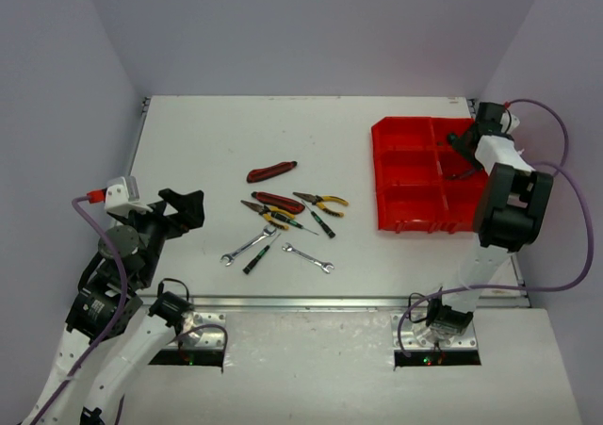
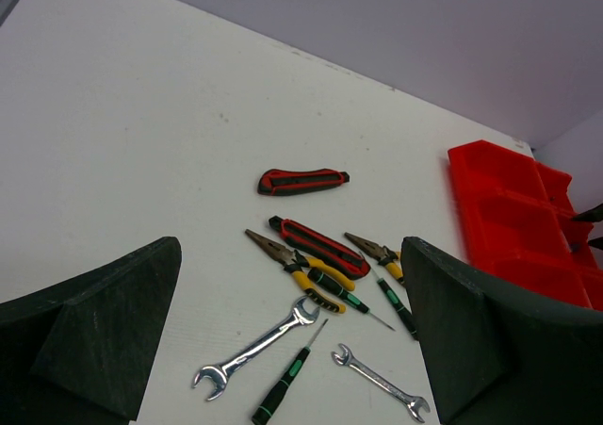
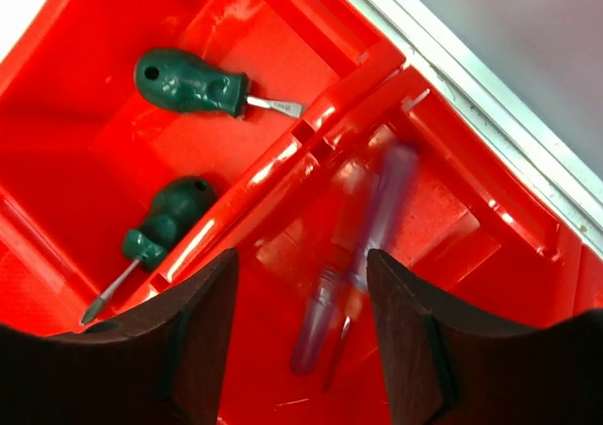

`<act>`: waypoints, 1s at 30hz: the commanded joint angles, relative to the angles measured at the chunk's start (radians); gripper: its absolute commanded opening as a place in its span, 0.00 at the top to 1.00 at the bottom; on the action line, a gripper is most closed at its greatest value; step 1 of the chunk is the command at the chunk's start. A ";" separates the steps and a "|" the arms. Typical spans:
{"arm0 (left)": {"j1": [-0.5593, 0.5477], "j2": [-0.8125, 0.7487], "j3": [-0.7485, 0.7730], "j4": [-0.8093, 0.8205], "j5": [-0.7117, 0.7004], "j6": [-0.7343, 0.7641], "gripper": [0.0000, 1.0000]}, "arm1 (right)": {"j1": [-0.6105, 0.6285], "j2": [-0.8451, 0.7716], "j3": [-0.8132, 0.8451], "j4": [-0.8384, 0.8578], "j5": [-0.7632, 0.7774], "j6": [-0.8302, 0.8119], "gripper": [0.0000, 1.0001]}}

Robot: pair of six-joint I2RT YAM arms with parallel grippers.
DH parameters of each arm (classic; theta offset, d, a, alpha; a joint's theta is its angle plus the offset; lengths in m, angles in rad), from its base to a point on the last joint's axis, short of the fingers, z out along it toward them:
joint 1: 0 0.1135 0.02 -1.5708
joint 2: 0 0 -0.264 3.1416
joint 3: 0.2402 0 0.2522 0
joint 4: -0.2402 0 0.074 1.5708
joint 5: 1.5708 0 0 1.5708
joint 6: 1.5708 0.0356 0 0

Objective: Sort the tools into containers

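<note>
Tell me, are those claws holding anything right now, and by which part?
Nothing seems held. The left gripper gapes empty above the table. The right gripper is open over the red tray; a blurred purple tool shows loose between its fingers.

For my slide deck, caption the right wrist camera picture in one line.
Open right gripper over red tray: blurred screwdriver in one compartment, two green stubby screwdrivers next door.

The compartment tray (image 1: 407,175) sits at the table's (image 1: 188,142) far right. The loose tools (image 1: 283,220) cluster at mid-table to its left, with a utility knife (image 1: 271,171) behind the rest and two wrenches (image 1: 249,245) at the front. Inside the tray, two stubby screwdrivers (image 3: 188,83) share one compartment, with a slim screwdriver (image 3: 358,265) in the adjoining one.
</note>
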 commanded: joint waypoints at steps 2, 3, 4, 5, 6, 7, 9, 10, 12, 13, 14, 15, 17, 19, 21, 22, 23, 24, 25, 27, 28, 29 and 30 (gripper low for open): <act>-0.011 -0.009 0.001 0.037 0.001 -0.002 0.00 | -0.003 -0.089 -0.001 0.004 -0.038 0.033 0.40; -0.011 -0.009 0.001 0.037 0.001 -0.001 0.00 | -0.002 -0.099 -0.001 0.003 -0.048 0.037 0.39; -0.011 -0.008 0.001 0.037 0.001 -0.001 0.00 | -0.001 -0.108 0.000 0.004 -0.075 0.039 0.37; -0.011 -0.006 0.001 0.037 0.001 -0.001 0.00 | 0.003 -0.121 0.005 -0.003 -0.100 0.040 0.34; -0.011 -0.004 0.001 0.037 0.001 -0.002 0.00 | 0.008 -0.135 0.013 -0.011 -0.122 0.039 0.31; -0.011 -0.002 0.001 0.037 0.001 -0.003 0.00 | 0.018 -0.142 0.022 -0.016 -0.147 0.037 0.28; -0.011 0.002 0.001 0.036 0.000 -0.002 0.00 | 0.047 -0.181 0.015 -0.013 -0.159 0.030 0.25; -0.011 0.005 0.001 0.037 -0.002 -0.003 0.00 | 0.066 -0.208 0.003 -0.007 -0.161 0.026 0.23; -0.011 0.016 0.001 0.035 -0.002 -0.003 0.00 | 0.091 -0.252 -0.020 0.011 -0.157 0.019 0.19; -0.011 0.024 0.002 0.034 -0.003 -0.003 0.00 | 0.120 -0.296 -0.048 0.028 -0.152 0.004 0.15; -0.011 0.031 0.002 0.032 -0.005 -0.003 0.00 | 0.146 -0.328 -0.072 0.041 -0.148 -0.008 0.12; -0.011 0.033 0.003 0.032 -0.005 -0.004 0.00 | 0.168 -0.341 -0.086 0.041 -0.148 -0.019 0.07; -0.011 0.045 0.004 0.031 -0.006 -0.004 0.00 | 0.234 -0.407 -0.111 0.026 -0.160 -0.044 0.01; -0.011 0.056 0.004 0.030 -0.009 -0.006 0.00 | 0.305 -0.449 -0.118 -0.002 -0.152 -0.075 0.01; -0.011 0.069 0.005 0.028 -0.012 -0.007 0.00 | 0.406 -0.478 -0.121 -0.044 -0.124 -0.134 0.01; -0.011 0.071 0.004 0.026 -0.012 -0.007 0.00 | 0.455 -0.489 -0.121 -0.069 -0.105 -0.162 0.01; -0.011 0.074 0.004 0.026 -0.013 -0.007 0.00 | 0.506 -0.503 -0.120 -0.112 -0.079 -0.191 0.01; -0.011 0.079 0.004 0.026 -0.014 -0.007 0.00 | 0.557 -0.517 -0.120 -0.153 -0.054 -0.218 0.01; -0.011 0.084 0.004 0.027 -0.014 -0.008 0.00 | 0.608 -0.520 -0.124 -0.158 -0.043 -0.222 0.01; -0.011 0.091 0.004 0.026 -0.015 -0.009 0.00 | 0.749 -0.572 -0.180 -0.159 0.040 -0.269 0.01; -0.011 0.094 0.005 0.026 -0.014 -0.009 0.00 | 0.796 -0.592 -0.260 -0.121 0.011 -0.263 0.01; -0.011 0.098 0.004 0.026 -0.015 -0.009 0.00 | 0.800 -0.611 -0.308 -0.079 -0.118 -0.244 0.01; -0.011 0.098 0.005 0.026 -0.015 -0.009 0.00 | 0.800 -0.629 -0.357 -0.028 -0.229 -0.235 0.01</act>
